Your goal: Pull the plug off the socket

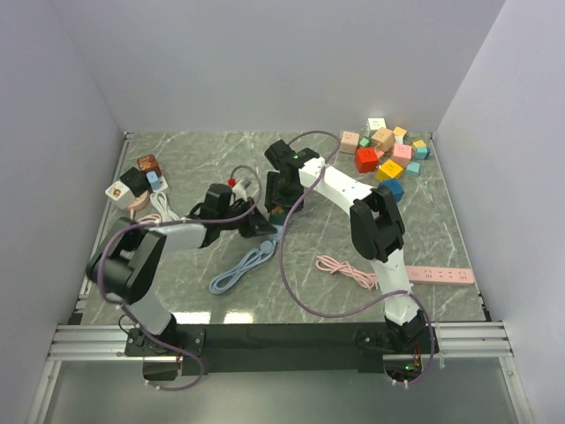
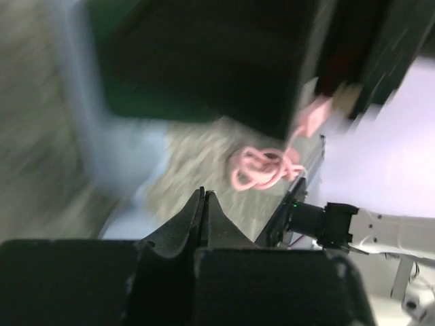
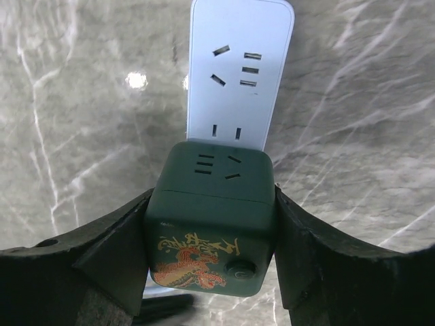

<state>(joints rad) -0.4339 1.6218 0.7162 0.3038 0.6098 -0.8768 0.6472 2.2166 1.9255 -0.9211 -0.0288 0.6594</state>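
Right wrist view: the dark green cube plug point(image 3: 211, 231), marked with a gold and red dragon, sits seated on the near end of the white socket strip point(image 3: 239, 75). The strip lies flat on the grey marbled bench point(image 3: 68, 109). The right pincer point(image 3: 212, 204) is clamped on the plug, one finger pressed against each side face.

Left wrist view is badly blurred. The left pincer point(image 2: 204, 216) has its fingers together, with nothing seen between them.

Top view: both pincers meet near the middle of the bench, the left one just beside the right. A blue cable point(image 1: 237, 272) lies in a bundle in front of them. A coiled pink cable point(image 1: 347, 270) and a pink strip point(image 1: 439, 276) lie by the right arm's base. Coloured blocks point(image 1: 385, 148) are heaped at the far right corner.
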